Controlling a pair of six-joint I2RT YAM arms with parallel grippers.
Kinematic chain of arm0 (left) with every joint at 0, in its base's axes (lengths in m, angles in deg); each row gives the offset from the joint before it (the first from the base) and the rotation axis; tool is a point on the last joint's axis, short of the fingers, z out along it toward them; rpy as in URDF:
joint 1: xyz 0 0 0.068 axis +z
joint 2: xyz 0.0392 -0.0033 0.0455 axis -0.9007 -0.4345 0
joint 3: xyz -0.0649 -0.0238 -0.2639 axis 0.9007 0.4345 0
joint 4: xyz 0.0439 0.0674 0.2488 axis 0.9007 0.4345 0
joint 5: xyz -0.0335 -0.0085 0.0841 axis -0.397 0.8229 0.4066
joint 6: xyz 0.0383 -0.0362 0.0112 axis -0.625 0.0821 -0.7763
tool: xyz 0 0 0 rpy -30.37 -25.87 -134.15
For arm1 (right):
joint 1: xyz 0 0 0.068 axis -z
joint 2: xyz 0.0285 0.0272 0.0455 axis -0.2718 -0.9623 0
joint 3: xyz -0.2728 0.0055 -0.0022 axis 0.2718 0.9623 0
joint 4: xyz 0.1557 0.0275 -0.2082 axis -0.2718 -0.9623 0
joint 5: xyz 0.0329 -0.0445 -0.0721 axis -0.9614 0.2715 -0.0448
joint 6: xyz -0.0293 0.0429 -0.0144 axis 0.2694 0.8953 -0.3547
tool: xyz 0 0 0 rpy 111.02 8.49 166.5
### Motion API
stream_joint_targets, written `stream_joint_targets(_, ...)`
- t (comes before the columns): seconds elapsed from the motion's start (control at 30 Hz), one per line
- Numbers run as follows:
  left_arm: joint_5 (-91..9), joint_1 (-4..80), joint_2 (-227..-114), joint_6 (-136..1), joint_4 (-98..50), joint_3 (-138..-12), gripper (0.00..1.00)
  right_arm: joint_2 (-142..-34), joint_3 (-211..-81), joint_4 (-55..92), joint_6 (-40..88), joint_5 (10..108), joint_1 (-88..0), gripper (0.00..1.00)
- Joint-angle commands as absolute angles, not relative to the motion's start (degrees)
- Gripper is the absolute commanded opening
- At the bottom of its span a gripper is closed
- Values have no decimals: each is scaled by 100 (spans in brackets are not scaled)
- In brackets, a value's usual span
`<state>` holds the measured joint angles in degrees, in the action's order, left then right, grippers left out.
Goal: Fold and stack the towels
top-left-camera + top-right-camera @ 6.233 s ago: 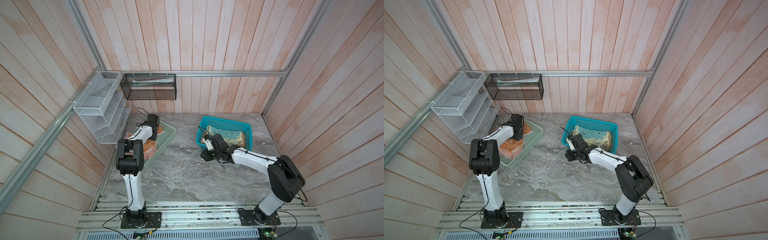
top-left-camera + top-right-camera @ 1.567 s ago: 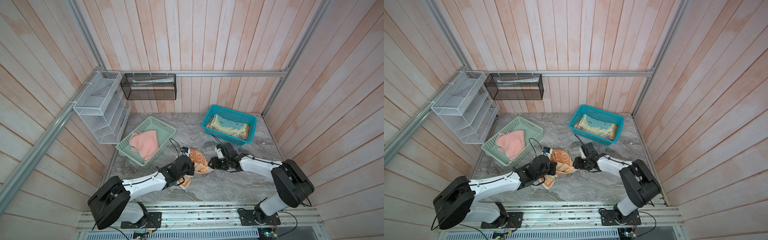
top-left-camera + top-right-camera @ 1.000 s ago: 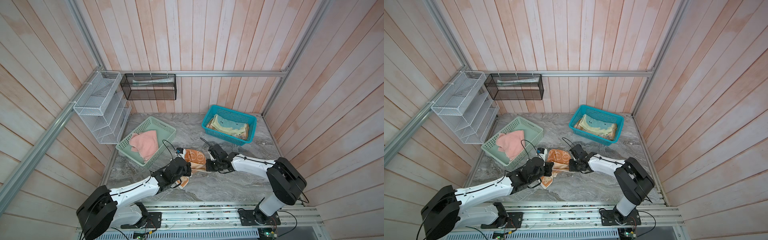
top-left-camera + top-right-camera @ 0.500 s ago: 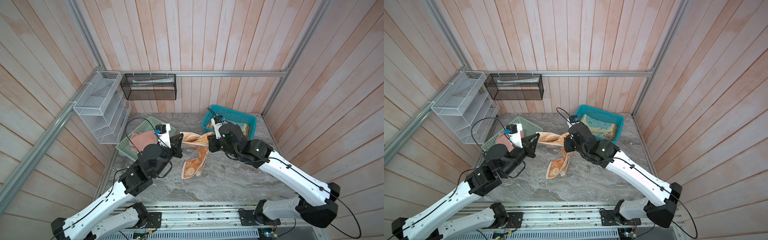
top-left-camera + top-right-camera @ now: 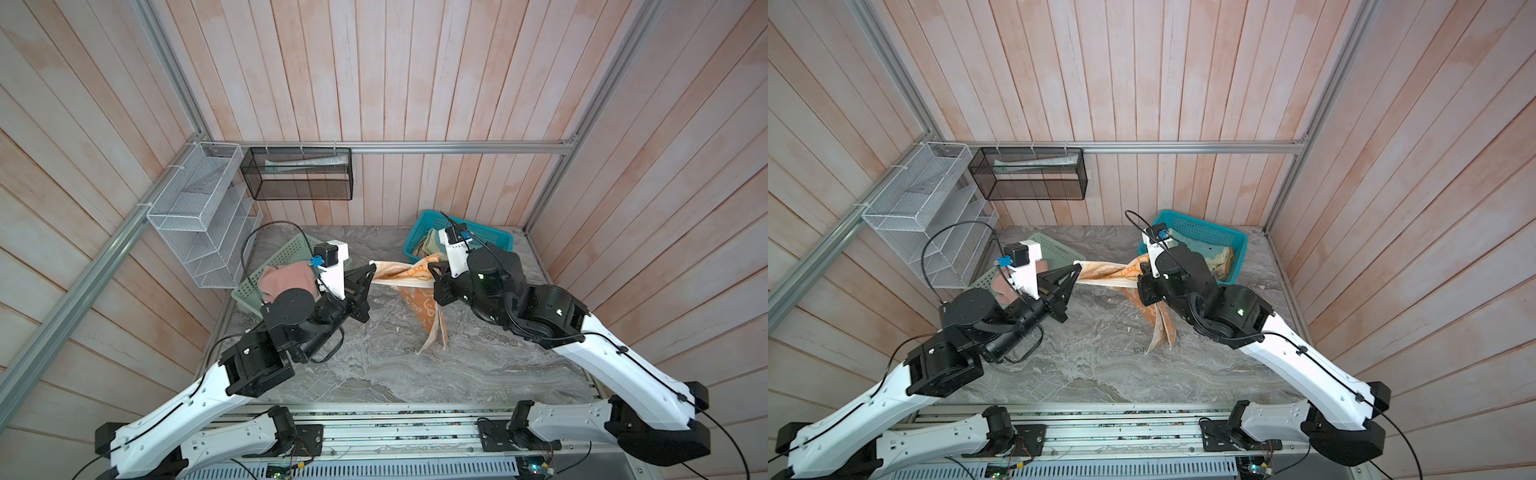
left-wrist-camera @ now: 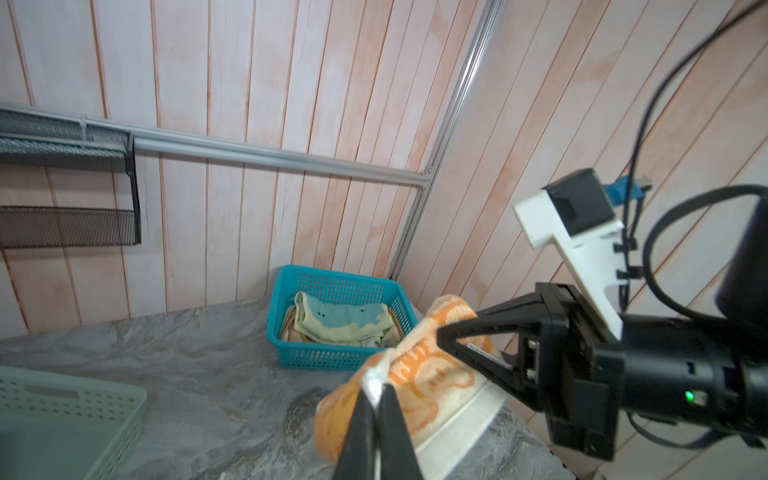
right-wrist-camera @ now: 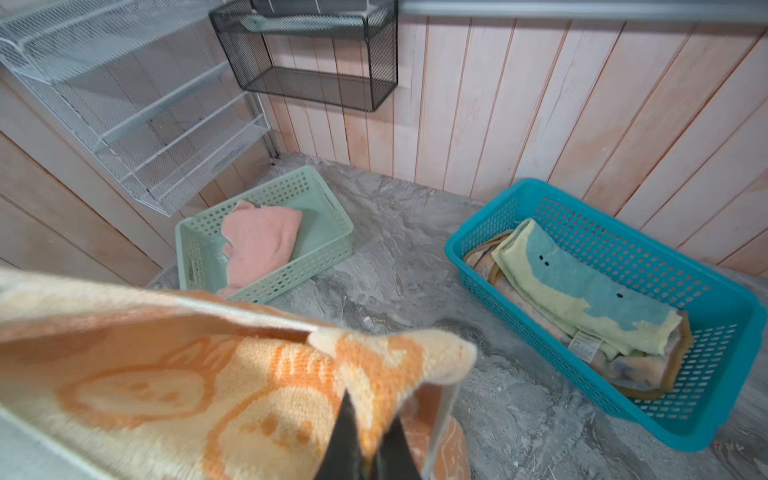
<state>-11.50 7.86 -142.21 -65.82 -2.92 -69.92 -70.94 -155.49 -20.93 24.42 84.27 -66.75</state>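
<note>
top-view clock | orange towel (image 5: 420, 305): slack corner drooped twd 6, tip at or near table (image 5: 374, 374) | taut edge airborne, long axis 9–3, both arms equally near | left gripper (image 5: 371, 271) clenched on 9 end | right gripper (image 5: 434, 274) clenched on 3 end | beyond: pink towel (image 5: 286, 276) in mint basket (image 5: 291, 245) at 10; yellow-green towel (image 7: 582, 295) in teal basket (image 5: 494, 237) at 1

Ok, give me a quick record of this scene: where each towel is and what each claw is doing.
left claw: shut on one corner of the orange bunny towel
right claw: shut on another corner of it
orange bunny towel: stretched between both claws above the table, rest hanging down
pink towel: crumpled in the mint-green basket
yellow-green towel: folded, on top of another towel in the teal basket
</note>
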Motion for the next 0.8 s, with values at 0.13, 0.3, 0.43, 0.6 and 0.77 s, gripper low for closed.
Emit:
stream_joint_targets(0.13,-3165,3189,-14985,-4860,-371,-5605,0,-8130,-13677,-964,2357,5446,-4887,29)
stream_joint_targets(0.3,-4069,3847,-15869,-4644,-854,-4965,0,-8642,-13610,-769,2214,5485,-4573,44)
stream_joint_targets(0.43,-4122,3943,-16026,-4633,-959,-4758,0,-8437,-13016,-37,2194,5422,-4424,45)
stream_joint_targets(0.6,-4111,4016,-16025,-4705,-795,-4775,0,-8242,-12545,620,1478,5866,-5085,45)
stream_joint_targets(0.77,-4356,4178,-16035,-4588,-767,-4767,0,-8236,-11775,1637,959,6588,-6250,49)
